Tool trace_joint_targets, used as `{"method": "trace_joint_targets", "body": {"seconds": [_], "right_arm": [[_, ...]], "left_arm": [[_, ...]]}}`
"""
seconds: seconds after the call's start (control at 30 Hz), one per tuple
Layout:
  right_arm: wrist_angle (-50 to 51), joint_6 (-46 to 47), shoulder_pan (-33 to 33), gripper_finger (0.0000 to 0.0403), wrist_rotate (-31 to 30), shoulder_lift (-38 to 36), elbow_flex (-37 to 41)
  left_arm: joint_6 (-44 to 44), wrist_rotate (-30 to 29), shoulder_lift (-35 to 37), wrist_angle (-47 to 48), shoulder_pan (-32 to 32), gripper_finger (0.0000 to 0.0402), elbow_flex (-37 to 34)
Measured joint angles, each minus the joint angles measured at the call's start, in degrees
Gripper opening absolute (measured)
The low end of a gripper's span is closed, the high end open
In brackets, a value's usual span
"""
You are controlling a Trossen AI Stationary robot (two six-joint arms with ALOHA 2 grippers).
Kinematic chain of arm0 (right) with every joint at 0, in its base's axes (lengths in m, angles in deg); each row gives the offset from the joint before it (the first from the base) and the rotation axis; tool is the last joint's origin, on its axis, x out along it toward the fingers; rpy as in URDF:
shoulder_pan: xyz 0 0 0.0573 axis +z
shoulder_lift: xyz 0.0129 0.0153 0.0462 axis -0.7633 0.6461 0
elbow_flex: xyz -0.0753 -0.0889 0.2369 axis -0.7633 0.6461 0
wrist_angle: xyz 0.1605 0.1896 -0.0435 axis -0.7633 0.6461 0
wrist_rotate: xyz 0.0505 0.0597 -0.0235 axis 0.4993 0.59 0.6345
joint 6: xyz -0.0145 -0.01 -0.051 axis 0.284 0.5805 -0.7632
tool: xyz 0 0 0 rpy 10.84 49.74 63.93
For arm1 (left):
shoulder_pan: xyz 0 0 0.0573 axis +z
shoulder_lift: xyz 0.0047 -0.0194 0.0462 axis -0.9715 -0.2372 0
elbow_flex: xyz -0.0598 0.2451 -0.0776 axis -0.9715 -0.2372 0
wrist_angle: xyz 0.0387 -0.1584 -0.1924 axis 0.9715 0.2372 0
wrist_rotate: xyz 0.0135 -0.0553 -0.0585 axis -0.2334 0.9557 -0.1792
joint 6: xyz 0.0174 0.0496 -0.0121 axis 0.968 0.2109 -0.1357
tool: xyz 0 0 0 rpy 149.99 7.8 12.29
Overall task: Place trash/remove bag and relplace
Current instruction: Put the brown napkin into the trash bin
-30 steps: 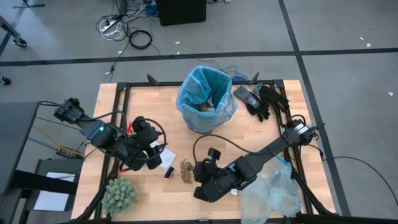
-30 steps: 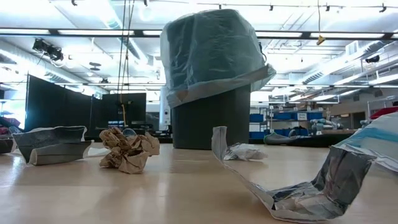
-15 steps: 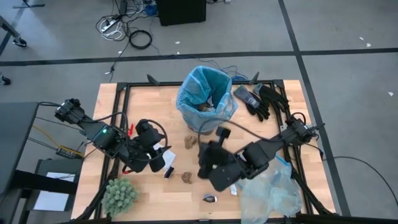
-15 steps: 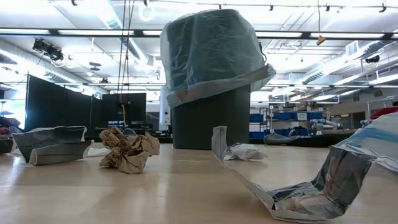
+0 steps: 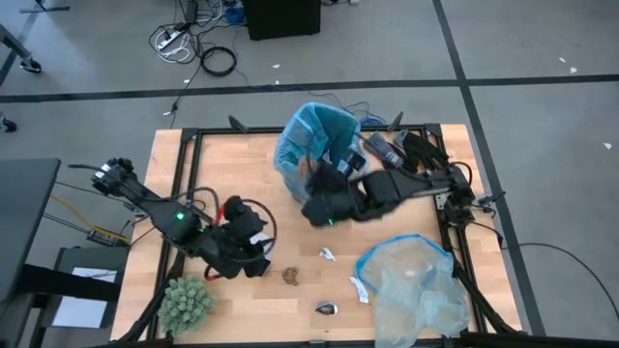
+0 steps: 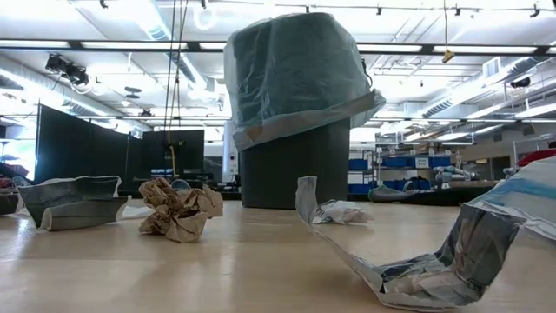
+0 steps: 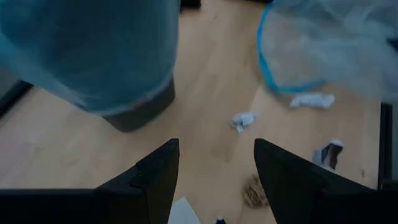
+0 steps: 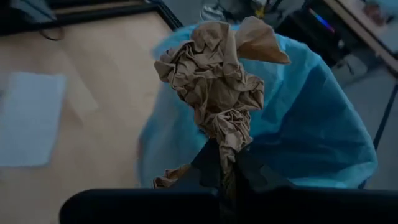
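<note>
Right wrist view shows the right gripper pinched tight on a crumpled brown paper wad, held up over the mouth of the bag, the sky-blue liner that lines the dark bin. No brand, label or writing can be read on anything in view. From above, the right arm reaches in from the table's right edge, bent across toward the bin near the far middle of the table, with its wrist at the bin's near rim.

Left gripper hangs with its fingers apart and nothing between them, well above the wood, a white scrap and a small brown wad lying beyond it. Its arm comes from the left side and bends down toward the near left part of the table.

More trash lies loose on the near half, between the bin and a pale grey-blue plastic bag at the near right corner. A green spiky ball sits at the near left corner.
</note>
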Motion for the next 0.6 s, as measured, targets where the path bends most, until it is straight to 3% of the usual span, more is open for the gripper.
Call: {"method": "trace_joint_targets", "body": {"seconds": [0.17,0.3,0.43,0.6], "right_arm": [[-0.6,-5.5,-6.8,0.0001,5.9,-0.5,0.1],[-0.7,-13.3,-11.9,0.0001,10.6,-0.5,0.1],[-0.1,-11.7,-16.1,0.0002,18.7,-0.8,0.1],[-0.6,-11.2,-18.8,0.002,24.2,-1.6,0.1]], "left_arm": [[-3.1,2.9,-3.8,0.0,-0.3,0.0218,0.0],[-3.3,-1.8,-6.6,-3.3,-0.9,0.0218,0.0],[3.1,-1.6,-7.0,-8.0,-0.7,0.0218,0.0],[4.9,-0.9,-6.5,-8.7,0.3,0.0218,0.1]]}}
